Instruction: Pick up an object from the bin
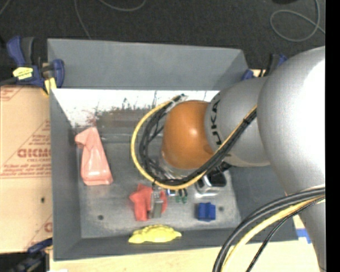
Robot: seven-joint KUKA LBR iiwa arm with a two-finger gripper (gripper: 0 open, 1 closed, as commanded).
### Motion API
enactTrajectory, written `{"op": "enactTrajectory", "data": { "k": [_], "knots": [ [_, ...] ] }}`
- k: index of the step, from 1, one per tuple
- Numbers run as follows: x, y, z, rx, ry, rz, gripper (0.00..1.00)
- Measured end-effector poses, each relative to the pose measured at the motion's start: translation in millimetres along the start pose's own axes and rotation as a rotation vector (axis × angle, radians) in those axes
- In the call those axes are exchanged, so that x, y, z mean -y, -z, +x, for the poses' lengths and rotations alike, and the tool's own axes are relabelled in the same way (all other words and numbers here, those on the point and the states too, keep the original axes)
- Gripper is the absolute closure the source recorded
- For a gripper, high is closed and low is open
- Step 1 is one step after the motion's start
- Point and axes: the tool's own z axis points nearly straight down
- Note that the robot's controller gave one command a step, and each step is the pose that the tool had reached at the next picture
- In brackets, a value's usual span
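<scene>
Near wall of bin [147, 67]: a flat yellow thing [153, 234] lies along it, long axis side to side. One row back, a small blue block [205, 211] sits right of centre.

Gripper [156, 204] is down at floor level in the near-centre of the bin, touching or just beside the right edge of a crumpled red thing [139, 203]. The red thing lies immediately left of the gripper, long axis running roughly near to far. Gripper state: cannot tell, since wrist and cables hide the tip. Contact versus grasp is not resolved either.

Farther left, well apart: a pink thing [94, 157], also lying near to far.

Judgement: the red thing is the candidate, and any correction needed would be a slight shift left.

Behind, the orange cover [184, 136] on the wrist.
</scene>
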Motion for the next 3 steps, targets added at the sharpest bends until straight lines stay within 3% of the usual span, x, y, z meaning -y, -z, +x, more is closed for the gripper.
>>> {"op": "enactTrajectory", "data": {
  "k": [1, 3],
  "knots": [
    [-4.4, -7.9, 1.4, 0.007, 0.248, 0.003, 1.0],
    [-4.4, -6.0, 1.8, 0.007, 0.248, 0.003, 1.0]
  ]
}}
